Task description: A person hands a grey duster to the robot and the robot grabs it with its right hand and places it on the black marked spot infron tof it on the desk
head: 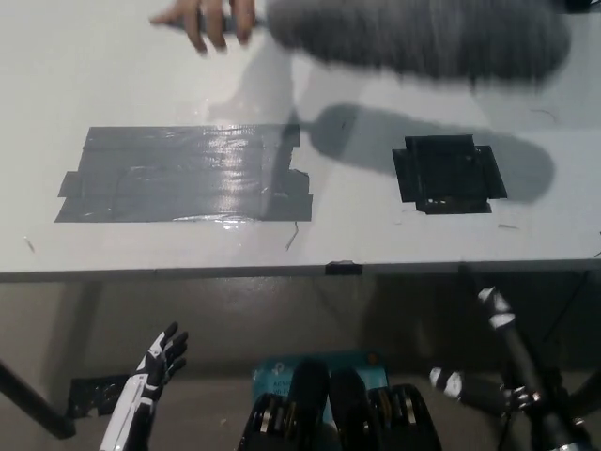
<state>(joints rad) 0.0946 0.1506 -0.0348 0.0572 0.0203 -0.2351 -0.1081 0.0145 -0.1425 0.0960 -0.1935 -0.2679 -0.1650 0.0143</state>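
Observation:
A person's hand (pixel 208 23) at the desk's far edge holds out a fluffy grey duster (pixel 423 39), blurred, hovering above the desk's far right and casting a shadow. The black marked spot (pixel 448 175) lies on the desk's right side, just under that shadow. My black right hand (pixel 488 349) hangs below the desk's front edge at the lower right, fingers spread and holding nothing, well short of the duster. My white left hand (pixel 160 365) rests open at the lower left, also below the desk edge.
A large patch of grey tape (pixel 183 175) covers the left half of the white desk (pixel 357 235). A small black clip (pixel 343 269) sits on the front edge. A dark desk leg (pixel 33 404) slants at the lower left.

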